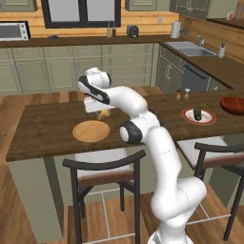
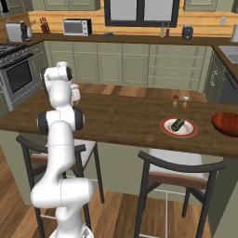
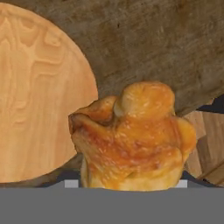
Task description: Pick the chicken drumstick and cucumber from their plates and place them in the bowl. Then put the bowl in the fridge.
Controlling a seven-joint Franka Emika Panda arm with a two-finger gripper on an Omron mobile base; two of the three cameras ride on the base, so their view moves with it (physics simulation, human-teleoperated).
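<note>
My gripper [image 1: 101,113] is shut on the chicken drumstick [image 3: 135,140], a golden-brown lumpy piece. It hangs just above the counter beside the empty tan wooden plate [image 1: 91,131], which lies at the left of the hand view [image 3: 39,100]. The dark green cucumber [image 1: 197,113] lies on the white red-rimmed plate [image 1: 208,119] to the right, also seen as the cucumber [image 2: 178,124] on its plate [image 2: 168,128]. The reddish-brown bowl [image 1: 233,105] sits at the counter's far right end [image 2: 226,123]. The fridge is out of view.
Two dark-framed stools [image 1: 106,167] [image 1: 217,155] stand against the near side of the wooden counter [image 1: 47,128]. Salt and pepper shakers [image 1: 182,94] stand behind the red-rimmed plate. Green cabinets line the back wall, and a sink is in the counter along the right wall.
</note>
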